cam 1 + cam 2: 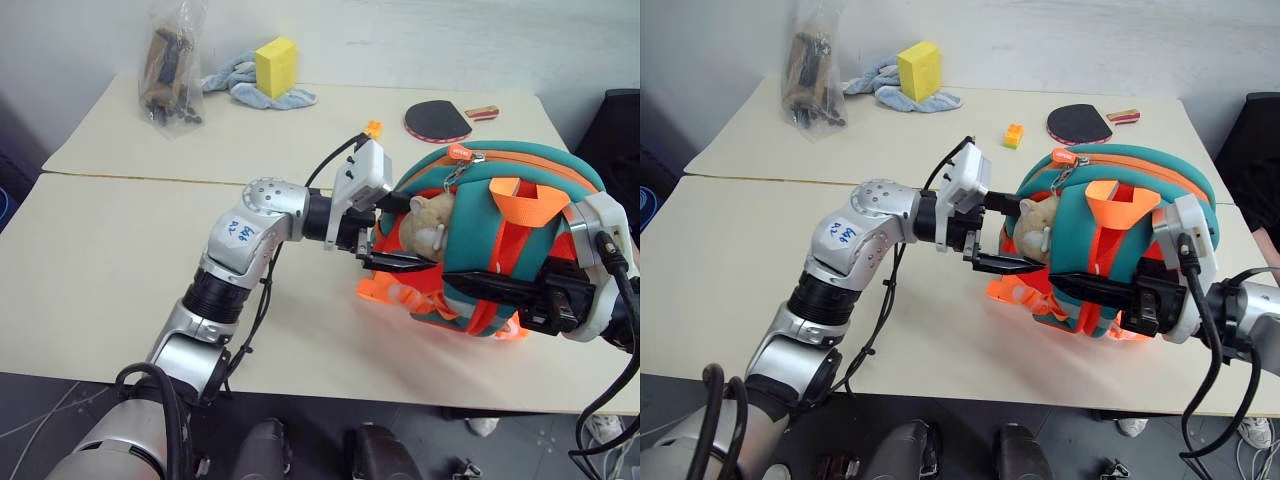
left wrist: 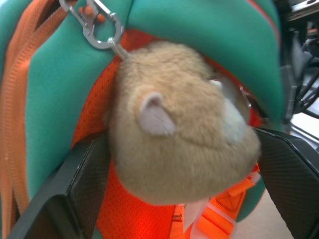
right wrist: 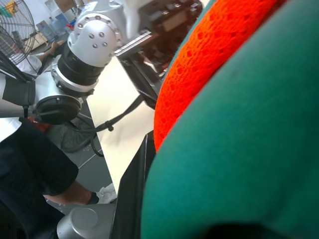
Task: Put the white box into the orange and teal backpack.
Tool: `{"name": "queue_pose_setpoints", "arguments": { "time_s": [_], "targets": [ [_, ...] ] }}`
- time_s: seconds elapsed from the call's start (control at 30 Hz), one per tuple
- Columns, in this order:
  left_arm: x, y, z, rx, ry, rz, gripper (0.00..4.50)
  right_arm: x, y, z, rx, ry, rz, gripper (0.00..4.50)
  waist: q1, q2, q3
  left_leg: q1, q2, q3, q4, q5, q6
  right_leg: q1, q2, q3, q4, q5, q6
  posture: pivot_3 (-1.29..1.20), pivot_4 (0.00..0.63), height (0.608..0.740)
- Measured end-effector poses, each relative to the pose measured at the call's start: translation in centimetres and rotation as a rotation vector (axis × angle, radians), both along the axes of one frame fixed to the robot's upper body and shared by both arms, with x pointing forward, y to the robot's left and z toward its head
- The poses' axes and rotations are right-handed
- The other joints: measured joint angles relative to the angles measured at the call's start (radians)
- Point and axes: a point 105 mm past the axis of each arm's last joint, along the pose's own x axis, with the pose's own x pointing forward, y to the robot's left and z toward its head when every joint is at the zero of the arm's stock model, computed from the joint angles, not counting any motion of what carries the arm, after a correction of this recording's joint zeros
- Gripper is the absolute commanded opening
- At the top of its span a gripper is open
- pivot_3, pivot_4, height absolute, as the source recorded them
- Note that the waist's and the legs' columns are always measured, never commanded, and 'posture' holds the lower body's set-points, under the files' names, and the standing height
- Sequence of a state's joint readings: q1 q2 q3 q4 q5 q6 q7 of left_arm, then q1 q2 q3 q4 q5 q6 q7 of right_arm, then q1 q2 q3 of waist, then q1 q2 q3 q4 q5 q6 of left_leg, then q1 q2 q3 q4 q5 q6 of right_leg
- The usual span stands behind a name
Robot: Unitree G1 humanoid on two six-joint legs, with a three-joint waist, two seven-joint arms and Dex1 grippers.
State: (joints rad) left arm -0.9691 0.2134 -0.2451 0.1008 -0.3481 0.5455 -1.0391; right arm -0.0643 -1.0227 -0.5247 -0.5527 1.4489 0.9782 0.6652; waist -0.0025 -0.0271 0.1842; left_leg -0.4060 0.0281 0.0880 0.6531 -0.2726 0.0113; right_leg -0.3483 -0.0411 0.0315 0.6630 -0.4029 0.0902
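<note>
The orange and teal backpack (image 1: pixel 500 215) stands on the table's (image 1: pixel 120 270) right side, its tan plush hamster charm (image 1: pixel 428 222) hanging on the side that faces my left arm. My left gripper (image 1: pixel 415 235) is open and points sideways at the backpack; in the left wrist view its black fingers (image 2: pixel 75 189) stand on either side of the hamster (image 2: pixel 184 134) without closing on it. My right gripper (image 1: pixel 500 287) is shut on the backpack's lower part from the right. The white box is out of view.
At the back of the table lie a yellow sponge block (image 1: pixel 276 66) on a blue cloth (image 1: pixel 245 88), a clear plastic bag (image 1: pixel 170 65), a red and black paddle (image 1: pixel 437 120) and a small orange brick (image 1: pixel 1013 135). The table's near edge runs just below the backpack.
</note>
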Motion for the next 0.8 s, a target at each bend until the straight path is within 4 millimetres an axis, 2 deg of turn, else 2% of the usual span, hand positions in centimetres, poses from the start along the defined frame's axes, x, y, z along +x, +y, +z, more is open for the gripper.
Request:
{"name": "queue_pose_setpoints", "arguments": {
  "time_s": [0.03, 0.23, 0.33, 0.4, 0.5, 0.63, 0.73, 0.8],
  "targets": [
    [0.1, 0.1, 0.0, 0.000, -0.001, 0.003, 3.88, 0.0, 0.0, 0.0, 0.001, 0.002, -0.002, 0.00, 0.000, 0.000, 0.000, 0.000, 0.000, 0.000, 0.000, 0.000, 0.000, 0.000, 0.000, 0.000, 0.000, 0.000, 0.000, 0.00, 0.150, 0.740],
    [0.6, 0.6, -0.2, -0.003, 0.004, 0.018, 2.06, -0.2, -0.4, 0.0, 0.007, -0.008, -0.028, 0.00, 0.000, 0.000, 0.000, 0.000, 0.000, 0.000, 0.000, 0.000, 0.000, 0.000, 0.000, 0.000, 0.000, 0.000, 0.000, 0.00, 0.150, 0.740],
    [0.7, 0.8, -0.2, 0.003, 0.003, 0.016, 1.29, -0.2, -0.4, 0.0, 0.007, -0.011, -0.039, 0.00, 0.000, 0.000, 0.000, 0.000, 0.000, 0.000, 0.000, 0.000, 0.000, 0.000, 0.000, 0.000, 0.000, 0.000, 0.000, 0.00, 0.150, 0.740],
    [0.6, 1.0, -0.3, 0.008, 0.005, 0.006, 1.00, -0.4, -0.4, -0.2, 0.005, -0.009, -0.041, 0.00, 0.000, 0.000, 0.000, 0.000, 0.000, 0.000, 0.000, 0.000, 0.000, 0.000, 0.000, 0.000, 0.000, 0.000, 0.000, 0.00, 0.150, 0.740],
    [0.9, 1.9, 0.3, 0.004, 0.022, 0.005, 0.78, -0.5, -0.8, -0.3, 0.005, -0.006, -0.062, 0.00, 0.000, 0.000, 0.000, 0.000, 0.000, 0.000, 0.000, 0.000, 0.000, 0.000, 0.000, 0.000, 0.000, 0.000, 0.000, 0.00, 0.150, 0.740],
    [2.3, 3.8, 2.7, -0.015, 0.048, 0.044, 0.76, -0.6, -1.2, -0.3, 0.014, -0.011, -0.082, 0.00, -0.003, 0.000, 0.000, 0.000, 0.000, 0.000, -0.001, 0.000, 0.000, 0.000, 0.000, 0.000, 0.000, 0.000, 0.000, 0.00, 0.150, 0.740],
    [3.6, 6.0, 3.9, -0.032, 0.065, 0.097, 0.76, -0.6, -1.3, -0.2, 0.020, -0.016, -0.088, 0.00, -0.004, 0.000, 0.000, 0.000, 0.000, 0.000, -0.002, 0.000, -0.001, -0.001, 0.001, 0.000, 0.000, 0.000, 0.000, 0.00, 0.150, 0.740],
    [4.8, 8.5, 4.2, -0.033, 0.073, 0.161, 0.76, -0.6, -1.4, -0.4, 0.023, -0.008, -0.092, 0.00, -0.006, 0.000, 0.000, 0.000, 0.000, 0.000, -0.002, 0.000, -0.001, -0.001, 0.001, 0.000, 0.000, 0.000, 0.000, 0.00, 0.150, 0.740]
  ]
}}
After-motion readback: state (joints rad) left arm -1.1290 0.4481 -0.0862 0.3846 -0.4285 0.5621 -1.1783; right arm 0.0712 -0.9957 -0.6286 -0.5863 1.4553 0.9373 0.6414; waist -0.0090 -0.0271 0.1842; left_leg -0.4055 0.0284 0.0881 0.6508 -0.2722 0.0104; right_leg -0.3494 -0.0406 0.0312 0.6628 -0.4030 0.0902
